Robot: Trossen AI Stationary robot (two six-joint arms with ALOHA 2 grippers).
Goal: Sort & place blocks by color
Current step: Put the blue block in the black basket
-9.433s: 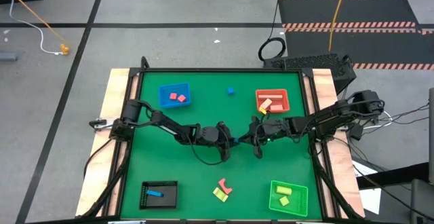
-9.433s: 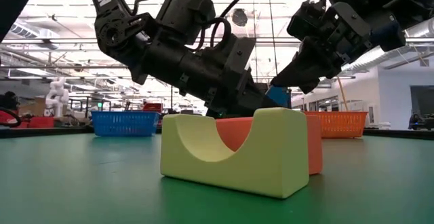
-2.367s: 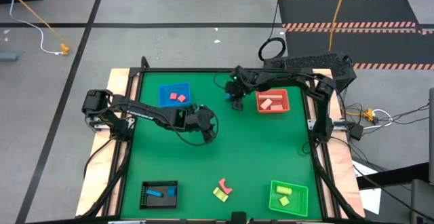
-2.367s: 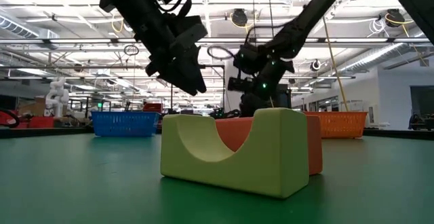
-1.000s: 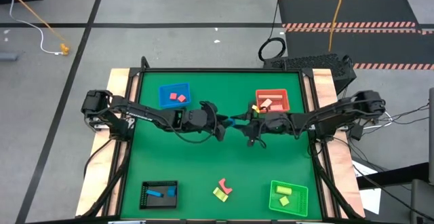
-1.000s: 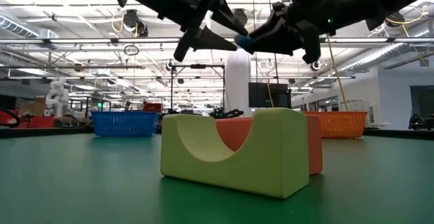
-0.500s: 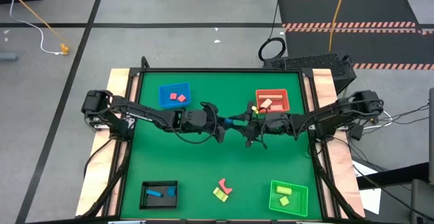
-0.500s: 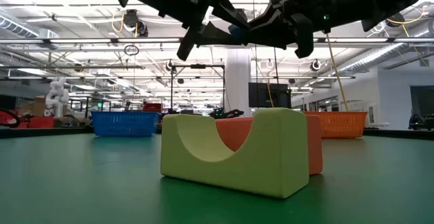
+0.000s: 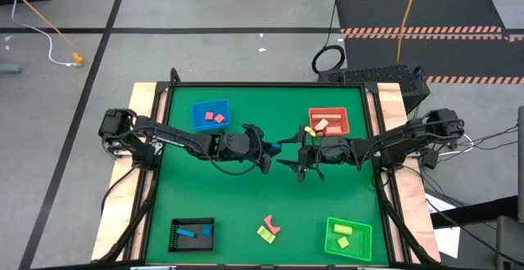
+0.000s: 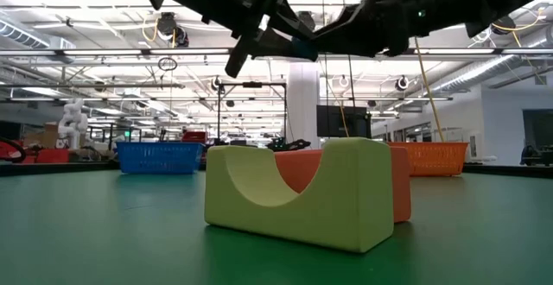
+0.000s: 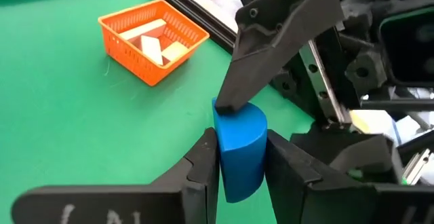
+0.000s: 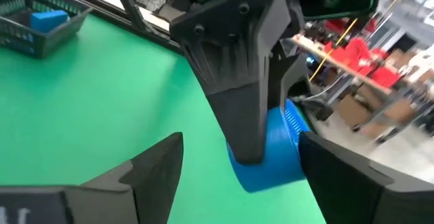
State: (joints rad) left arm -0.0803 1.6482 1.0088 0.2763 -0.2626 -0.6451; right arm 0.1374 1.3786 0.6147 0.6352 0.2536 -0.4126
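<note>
A blue half-round block (image 11: 239,146) hangs above the middle of the green table (image 9: 246,196), with my left gripper (image 11: 241,159) shut on it. My right gripper (image 12: 241,146) faces it from the table's right side. It is open, its fingers spread wide on either side of the block (image 12: 274,149). In the high view the two grippers (image 9: 268,148) (image 9: 288,153) meet tip to tip. A yellow arch block (image 10: 294,194) and an orange-red block (image 10: 399,181) lie together on the table near its front edge. My left gripper pinches the blue block's two opposite sides (image 11: 220,163) between its two fingers. The fingers come nearly level from the table's left. The block is lifted clear of the table. My right gripper has one fingertip (image 11: 234,102) at the block's far top edge; whether it touches I cannot tell.
A blue tray (image 9: 210,115) with two red blocks stands at the back left. A red tray (image 9: 329,123) with pale blocks stands at the back right. At the front left is a black tray (image 9: 192,233) with blue blocks, at the front right a green tray (image 9: 348,237) with yellow blocks.
My right gripper, which held the blue block a second ago, has opened wide and turned a good way. My left gripper's spread fingers have shut on the block. Both arms have stayed in place above the table's middle, and the block has stayed in the air.
</note>
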